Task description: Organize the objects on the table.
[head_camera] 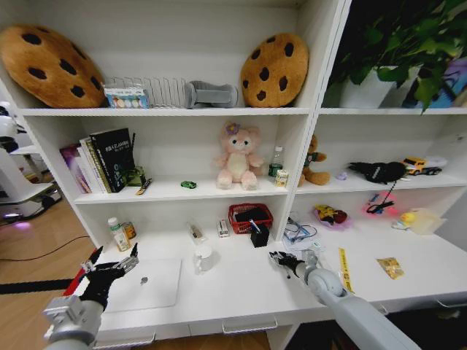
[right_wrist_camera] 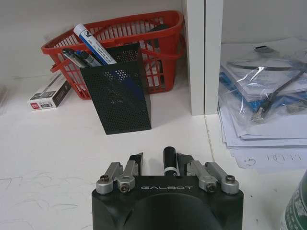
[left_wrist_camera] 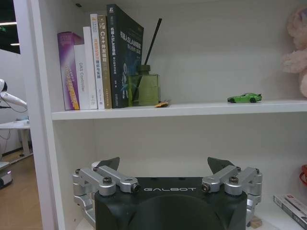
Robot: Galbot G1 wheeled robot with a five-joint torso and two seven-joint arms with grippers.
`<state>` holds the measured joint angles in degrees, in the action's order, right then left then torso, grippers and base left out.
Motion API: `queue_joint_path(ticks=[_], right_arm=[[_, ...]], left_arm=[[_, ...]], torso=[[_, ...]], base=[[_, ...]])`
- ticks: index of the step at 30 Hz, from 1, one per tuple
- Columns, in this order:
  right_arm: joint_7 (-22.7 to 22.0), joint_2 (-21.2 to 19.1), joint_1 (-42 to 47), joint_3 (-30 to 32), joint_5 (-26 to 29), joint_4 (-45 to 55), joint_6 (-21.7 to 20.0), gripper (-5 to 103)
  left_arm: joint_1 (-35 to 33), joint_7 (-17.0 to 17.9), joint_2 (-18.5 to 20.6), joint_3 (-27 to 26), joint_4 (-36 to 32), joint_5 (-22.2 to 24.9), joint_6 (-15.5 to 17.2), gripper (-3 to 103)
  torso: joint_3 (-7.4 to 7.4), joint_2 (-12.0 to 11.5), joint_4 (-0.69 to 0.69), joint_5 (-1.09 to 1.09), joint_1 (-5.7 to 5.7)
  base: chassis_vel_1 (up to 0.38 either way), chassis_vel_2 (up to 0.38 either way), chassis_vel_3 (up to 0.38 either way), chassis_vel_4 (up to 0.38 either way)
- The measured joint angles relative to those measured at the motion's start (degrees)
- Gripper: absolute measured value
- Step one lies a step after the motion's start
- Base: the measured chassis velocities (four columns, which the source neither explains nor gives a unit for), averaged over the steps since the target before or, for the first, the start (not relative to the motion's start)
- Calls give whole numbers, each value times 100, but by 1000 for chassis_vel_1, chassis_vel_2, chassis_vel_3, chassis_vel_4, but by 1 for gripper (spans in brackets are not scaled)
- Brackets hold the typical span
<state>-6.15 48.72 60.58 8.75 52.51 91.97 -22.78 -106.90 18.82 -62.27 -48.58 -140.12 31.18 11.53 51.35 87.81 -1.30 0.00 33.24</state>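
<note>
My right gripper (head_camera: 281,258) hovers low over the white table (head_camera: 248,295), partly open around a black pen (right_wrist_camera: 169,162). Just beyond it stands a black mesh pen holder (right_wrist_camera: 117,91) with several pens (right_wrist_camera: 91,44) in it, in front of a red basket (right_wrist_camera: 148,38). My left gripper (head_camera: 111,273) is open above the left end of the silver laptop (head_camera: 149,283), its jaws wide apart in the left wrist view (left_wrist_camera: 163,165). A white mug (head_camera: 203,257) stands right of the laptop. The green toy car (left_wrist_camera: 244,97) and a small green can (head_camera: 282,177) sit on the shelf above.
Two small bottles (head_camera: 118,233) stand behind the laptop. A small box (right_wrist_camera: 48,93) lies left of the basket. Papers and bagged cables (right_wrist_camera: 264,91) lie past the shelf upright (right_wrist_camera: 199,57). A yellow strip (head_camera: 344,268) and a snack packet (head_camera: 390,267) lie to the right.
</note>
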Motion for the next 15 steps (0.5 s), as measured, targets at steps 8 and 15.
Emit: queue_joint_path(ticks=[8,15], right_arm=[[-43,-9,28,59,111,1,-33,11],[-32,-23,-19,134,112,122,4,9]], left_arm=[[0,0,0,0,0,0,0,100],[0,0,0,0,0,0,0,100]], torso=[[0,0,0,0,0],[0,0,0,0,0]], base=[[0,0,0,0],[0,0,0,0]])
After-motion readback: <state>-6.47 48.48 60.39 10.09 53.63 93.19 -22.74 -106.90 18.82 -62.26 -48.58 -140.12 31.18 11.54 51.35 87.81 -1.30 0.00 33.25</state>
